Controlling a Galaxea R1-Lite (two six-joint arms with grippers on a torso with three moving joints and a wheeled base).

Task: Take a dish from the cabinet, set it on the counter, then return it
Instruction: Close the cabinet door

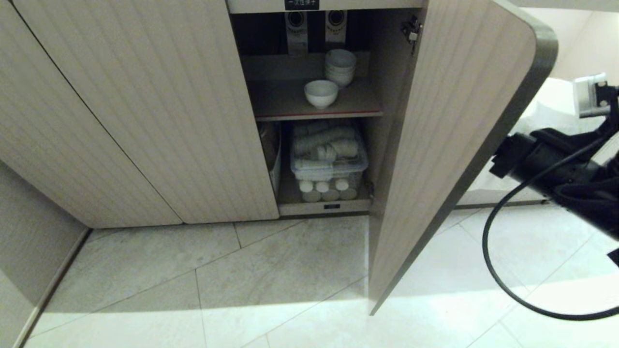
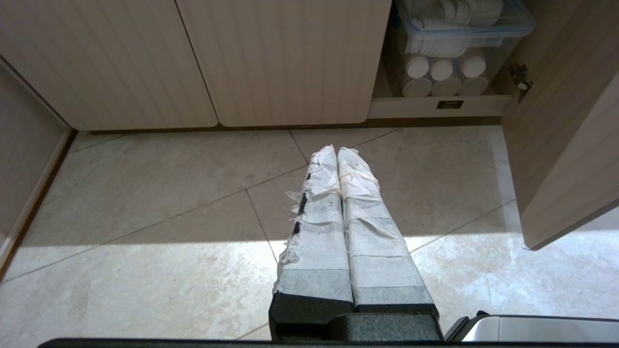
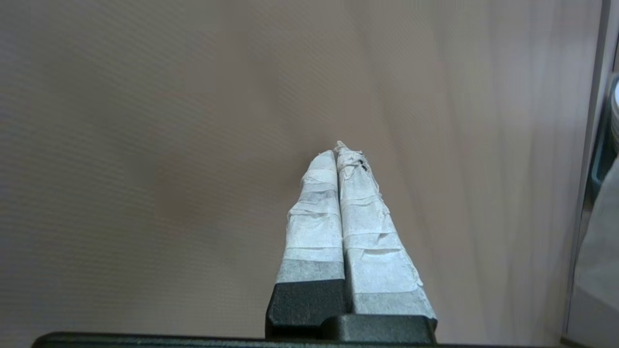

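Note:
The beige fluted cabinet (image 1: 145, 106) stands with its right door (image 1: 449, 121) swung wide open. On the red-edged inner shelf sits the dish (image 1: 320, 93), a small white bowl, alone in front of a stack of like bowls (image 1: 340, 66). My right arm (image 1: 556, 164) reaches in from the right, on the outer side of the open door. Its gripper (image 3: 338, 152) is shut and empty, close to the door's fluted face. My left gripper (image 2: 337, 152) hangs shut and empty over the floor tiles in front of the cabinet. The counter is out of view.
A clear plastic box (image 1: 329, 159) of white-wrapped stacks fills the lower shelf, with white round lids (image 1: 324, 189) under it. A black cable (image 1: 488, 261) loops down from the right arm. The open door stands between that arm and the shelf. A wall (image 1: 29, 251) closes the left side.

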